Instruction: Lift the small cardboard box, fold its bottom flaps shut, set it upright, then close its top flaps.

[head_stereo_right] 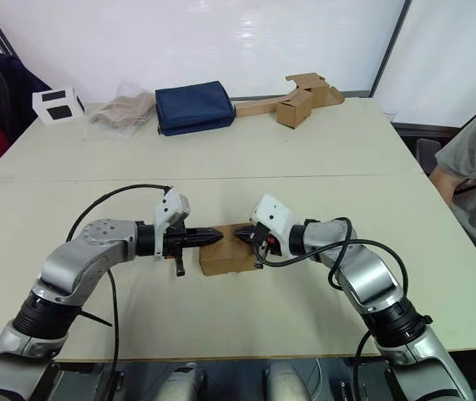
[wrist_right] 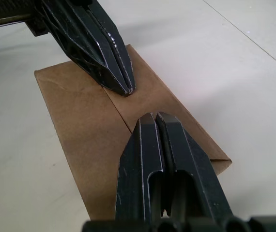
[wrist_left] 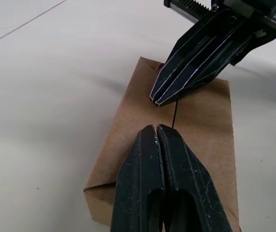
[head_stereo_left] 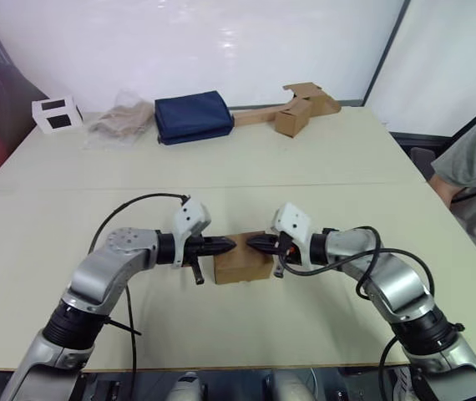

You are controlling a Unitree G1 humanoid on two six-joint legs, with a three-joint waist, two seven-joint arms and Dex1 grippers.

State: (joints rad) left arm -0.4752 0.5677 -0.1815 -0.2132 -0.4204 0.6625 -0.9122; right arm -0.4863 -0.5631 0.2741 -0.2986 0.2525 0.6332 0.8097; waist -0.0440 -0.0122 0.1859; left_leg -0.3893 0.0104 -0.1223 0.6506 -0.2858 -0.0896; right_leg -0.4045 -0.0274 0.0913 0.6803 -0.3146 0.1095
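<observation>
Head views: the small cardboard box (head_stereo_left: 242,263) is seen upright on the counter (head_stereo_left: 305,167), near the front edge at centre. The left pincer (head_stereo_left: 228,246) comes in from 9 o'clock, the right pincer (head_stereo_left: 253,243) from 3 o'clock; tips face each other over the box top, a small gap between them. Both are pinched closed, nothing gripped. At the far edge, 12 o'clock: a folded navy cloth (head_stereo_left: 193,116), a white box with dark windows (head_stereo_left: 57,114), a cardboard strip (head_stereo_left: 292,109). A person's sleeve (head_stereo_left: 472,171) is seen at 3 o'clock.

Left wrist view: the top flaps (wrist_left: 196,121) are folded flat, seam between them visible. Own fingers (wrist_left: 143,179) are pressed together over the box; the opposite pincer is also closed, tip just above the seam.

Right wrist view: same layout; both tips sit low over the closed top, contact cannot be told.
</observation>
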